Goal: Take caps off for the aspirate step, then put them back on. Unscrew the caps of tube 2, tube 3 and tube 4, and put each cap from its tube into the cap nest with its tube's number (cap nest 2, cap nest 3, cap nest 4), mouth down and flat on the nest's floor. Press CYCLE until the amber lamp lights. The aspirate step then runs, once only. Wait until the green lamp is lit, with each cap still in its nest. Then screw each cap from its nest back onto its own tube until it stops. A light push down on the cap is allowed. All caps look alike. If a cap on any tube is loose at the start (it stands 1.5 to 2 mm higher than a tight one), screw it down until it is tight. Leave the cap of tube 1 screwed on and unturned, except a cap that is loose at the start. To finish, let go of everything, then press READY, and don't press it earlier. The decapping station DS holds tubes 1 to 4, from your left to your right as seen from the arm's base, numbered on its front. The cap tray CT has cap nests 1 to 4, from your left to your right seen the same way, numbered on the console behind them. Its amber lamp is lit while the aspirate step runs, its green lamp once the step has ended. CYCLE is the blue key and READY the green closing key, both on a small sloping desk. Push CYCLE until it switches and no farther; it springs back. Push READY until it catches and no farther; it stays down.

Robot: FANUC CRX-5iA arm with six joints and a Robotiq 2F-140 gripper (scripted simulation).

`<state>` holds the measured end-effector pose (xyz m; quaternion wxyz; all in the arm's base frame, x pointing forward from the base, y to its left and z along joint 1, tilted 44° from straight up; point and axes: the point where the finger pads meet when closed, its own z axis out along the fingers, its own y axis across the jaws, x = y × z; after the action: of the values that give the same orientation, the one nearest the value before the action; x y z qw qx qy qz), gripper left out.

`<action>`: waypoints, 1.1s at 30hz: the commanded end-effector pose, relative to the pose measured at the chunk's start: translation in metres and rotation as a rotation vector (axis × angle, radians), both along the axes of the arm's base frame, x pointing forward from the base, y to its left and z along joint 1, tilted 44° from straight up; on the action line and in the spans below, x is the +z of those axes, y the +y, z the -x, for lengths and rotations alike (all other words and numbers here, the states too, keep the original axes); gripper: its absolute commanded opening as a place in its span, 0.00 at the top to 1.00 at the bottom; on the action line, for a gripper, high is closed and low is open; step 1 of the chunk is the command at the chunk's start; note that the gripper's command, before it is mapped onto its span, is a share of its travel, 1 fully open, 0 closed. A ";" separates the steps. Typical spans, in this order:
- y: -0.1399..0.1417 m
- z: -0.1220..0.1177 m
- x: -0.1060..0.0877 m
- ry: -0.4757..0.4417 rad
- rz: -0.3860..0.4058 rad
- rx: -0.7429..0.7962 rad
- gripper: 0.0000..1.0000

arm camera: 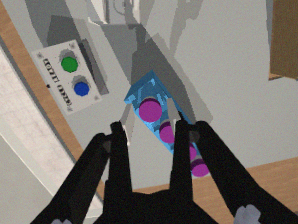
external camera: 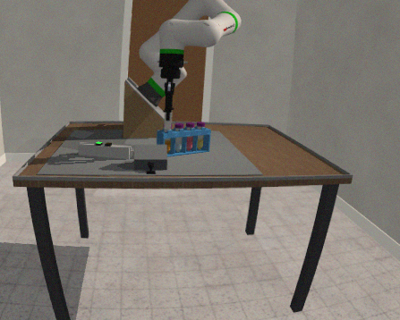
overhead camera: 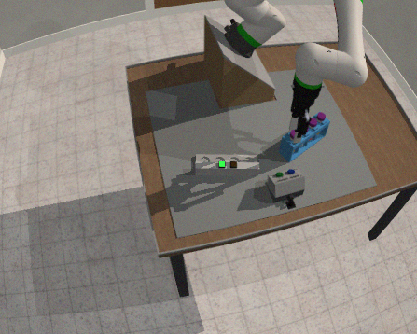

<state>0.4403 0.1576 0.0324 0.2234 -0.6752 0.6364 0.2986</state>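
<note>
I see four purple caps, all alike; the nearest cap (arm camera: 149, 109) in my wrist view is round, flat-topped and seated on its tube. The blue rack (overhead camera: 305, 138) on the grey mat (overhead camera: 340, 159) holds all four tubes, each capped; orange and red liquid shows through its side. My gripper (arm camera: 150, 108) hangs just above the rack, fingers partly spread and pinching nothing. The green lamp (overhead camera: 222, 163) is lit.
</note>
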 end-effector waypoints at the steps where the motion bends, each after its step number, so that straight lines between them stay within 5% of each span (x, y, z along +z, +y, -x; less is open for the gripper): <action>1: 0.000 0.000 0.000 0.000 0.000 0.000 0.65; 6: 0.000 0.000 0.000 0.000 0.000 0.000 0.65; 33: 0.000 0.000 0.000 -0.682 -0.119 0.722 0.65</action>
<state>0.4403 0.1574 0.0326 0.3221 -0.8795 0.3012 0.1790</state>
